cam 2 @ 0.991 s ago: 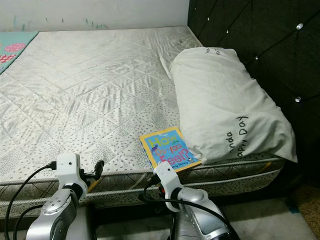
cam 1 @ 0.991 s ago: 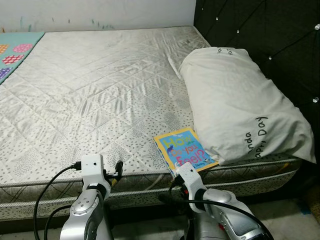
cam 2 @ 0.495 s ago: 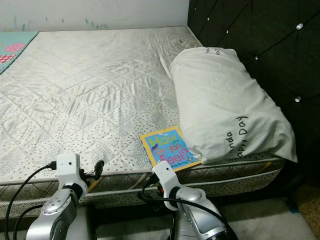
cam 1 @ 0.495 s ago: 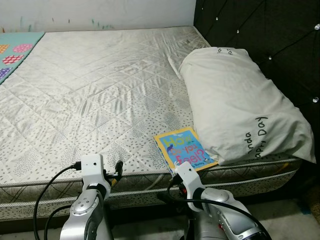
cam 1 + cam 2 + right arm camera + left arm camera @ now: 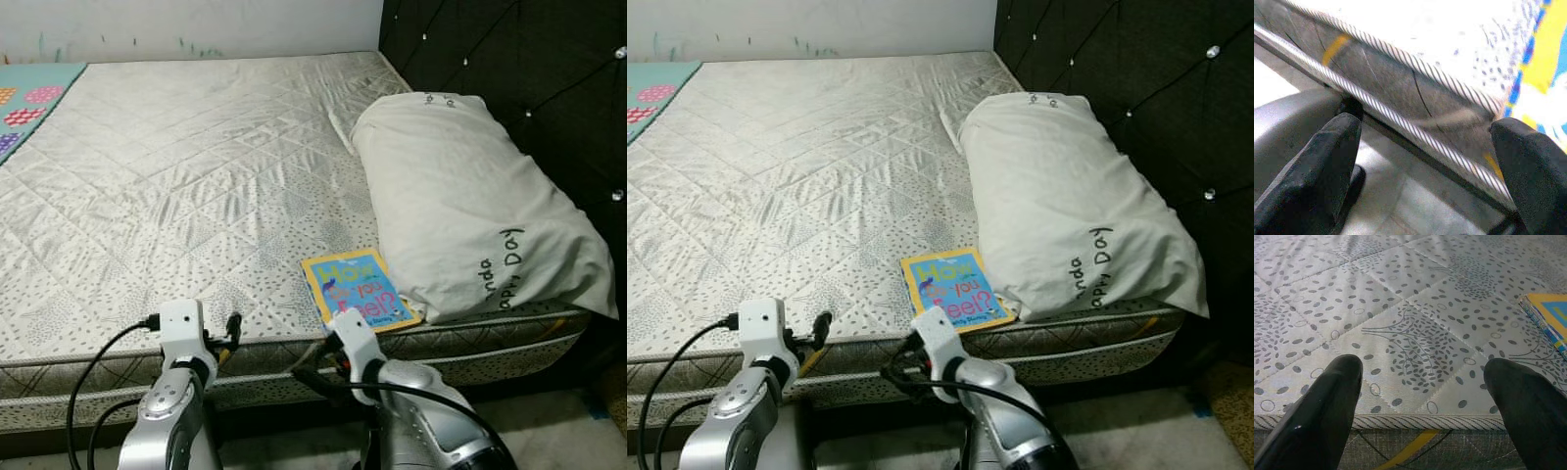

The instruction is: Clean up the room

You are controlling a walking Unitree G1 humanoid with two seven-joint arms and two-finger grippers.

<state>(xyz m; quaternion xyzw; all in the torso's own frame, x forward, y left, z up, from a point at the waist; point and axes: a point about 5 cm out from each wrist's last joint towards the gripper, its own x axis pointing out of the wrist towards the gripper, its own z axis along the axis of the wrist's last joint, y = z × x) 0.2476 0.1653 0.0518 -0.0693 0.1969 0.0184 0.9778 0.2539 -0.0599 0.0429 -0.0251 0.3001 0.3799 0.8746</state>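
While the left gripper (image 5: 1422,396) hangs wide open and empty at the mattress edge, the right gripper (image 5: 1425,161), jaws equally spread and holding nothing, has swung leftward along the bed's side over the last second, now below the near corner of the thin yellow-bordered blue picture book (image 5: 360,290). That looks like lining up to grab it. The book lies on the grey quilted mattress (image 5: 196,176), tucked against the pale grey pillow (image 5: 470,206). Its cover reads "How … you Feel?" (partly hidden); the pillow shows "…nda" and "…ppy Day".
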